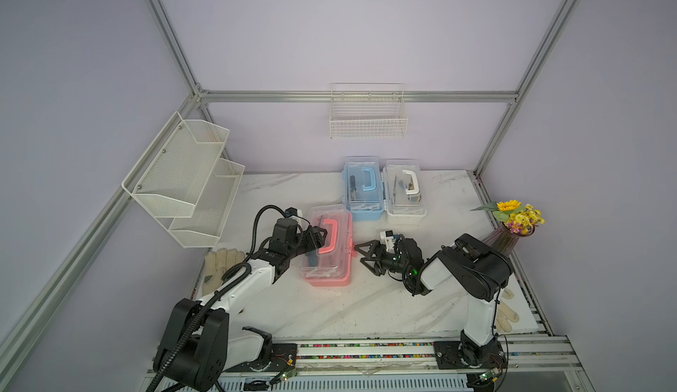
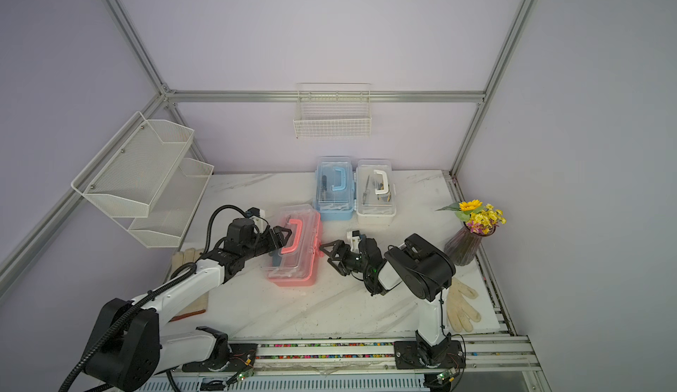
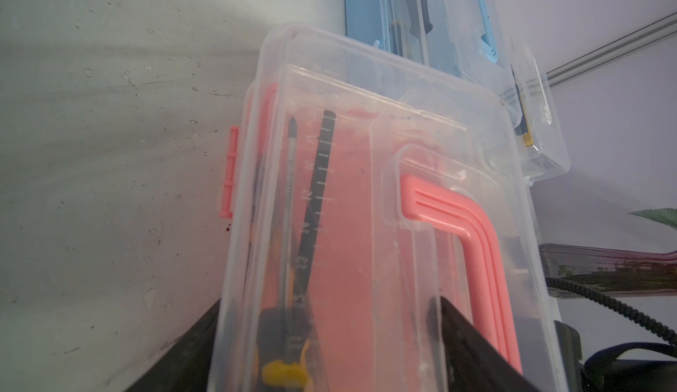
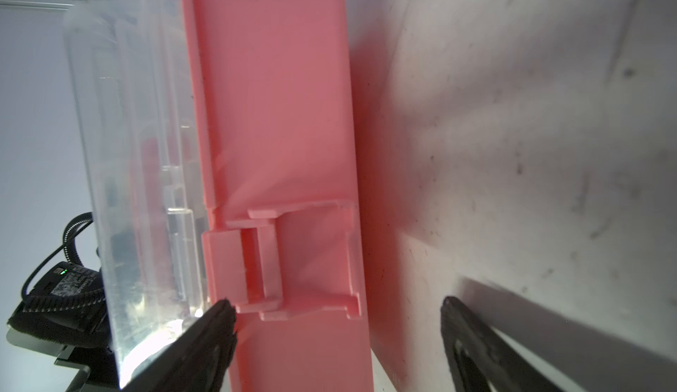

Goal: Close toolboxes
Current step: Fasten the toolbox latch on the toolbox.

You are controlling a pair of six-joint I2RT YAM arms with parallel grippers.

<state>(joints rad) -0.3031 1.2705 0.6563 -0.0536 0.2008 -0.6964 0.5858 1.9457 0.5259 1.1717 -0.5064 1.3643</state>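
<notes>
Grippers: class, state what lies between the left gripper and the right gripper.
The pink toolbox, in both top views: the left gripper is over one long side, the open right gripper faces the opposite side.

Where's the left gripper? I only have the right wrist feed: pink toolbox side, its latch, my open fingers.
Observer: The left gripper is across the pink toolbox from the right gripper. Its jaws are closed on the box, beside the pink handle.
Operator: And the other two boxes?
Observer: The blue toolbox and the white toolbox sit side by side toward the back wall, lids down. I cannot tell whether they are latched.
</notes>
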